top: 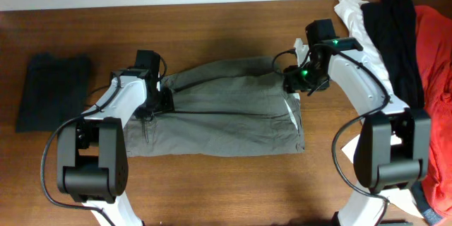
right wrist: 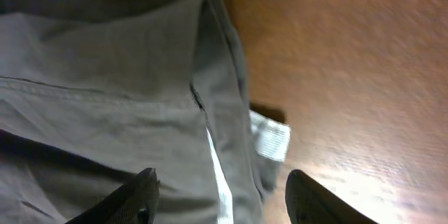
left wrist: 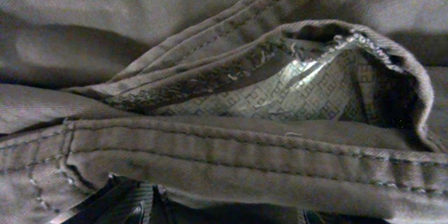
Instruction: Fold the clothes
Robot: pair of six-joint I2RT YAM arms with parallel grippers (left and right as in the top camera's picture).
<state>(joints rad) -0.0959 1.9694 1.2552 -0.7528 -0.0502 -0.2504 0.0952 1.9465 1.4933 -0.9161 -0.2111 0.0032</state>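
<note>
The grey-khaki trousers (top: 226, 113) lie flattened across the middle of the table. My left gripper (top: 159, 102) is at their left end. In the left wrist view a stitched hem (left wrist: 224, 157) and a patterned pocket lining (left wrist: 308, 87) fill the frame. My left fingers (left wrist: 220, 213) are spread, mostly hidden under the hem. My right gripper (top: 302, 81) is over the trousers' upper right corner. It is open (right wrist: 220, 196) and empty, straddling the cloth edge (right wrist: 140, 112) with its white strip and small white label (right wrist: 269, 140).
A dark charcoal folded garment (top: 53, 92) lies at the far left. White (top: 349, 10), black (top: 399, 35) and red (top: 434, 63) garments are piled at the right edge. Bare wooden table (top: 226, 191) runs along the front.
</note>
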